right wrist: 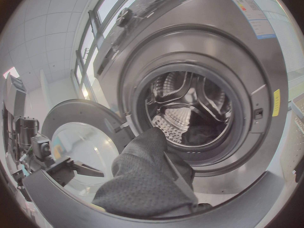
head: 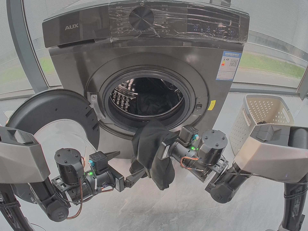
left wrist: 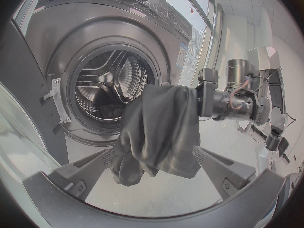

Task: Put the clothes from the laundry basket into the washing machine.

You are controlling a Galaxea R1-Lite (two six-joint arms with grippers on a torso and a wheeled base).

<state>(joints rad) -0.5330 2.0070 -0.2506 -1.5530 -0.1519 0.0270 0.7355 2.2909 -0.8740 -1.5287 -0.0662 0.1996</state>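
**Washing machine** (head: 144,58): front-loader in grey brushed metal, upper centre of the head view. Its control panel (head: 179,21) is covered in wrinkled clear film.

**Door** (head: 51,113): round, swung fully open at left centre. It has a dark rim and a clear bowl-shaped window.

**Drum** (head: 123,98): polished perforated steel with ribbed paddles. A dark item (head: 154,103) already lies inside.

**Laundry basket** (head: 256,113): cream plastic with perforated walls, set on the floor (head: 192,206) at right centre.

**Garment** (head: 154,158): black, soft and limp, hung in loose folds at lower centre, just below the drum mouth and outside it.

**Right hand** (head: 163,149): clamped on the garment's upper part, with the fingers buried under cloth.

**Left hand** (head: 126,166): fingers spread wide and nothing gripped, left of lower centre. In the left wrist view the garment's lower folds hang between the fingers.

**Step in hand:** judged to be loading, with the garment brought to the opening but not yet inserted.

**Next move:** the left hand is to close on the garment, and the right hand is then to let go.
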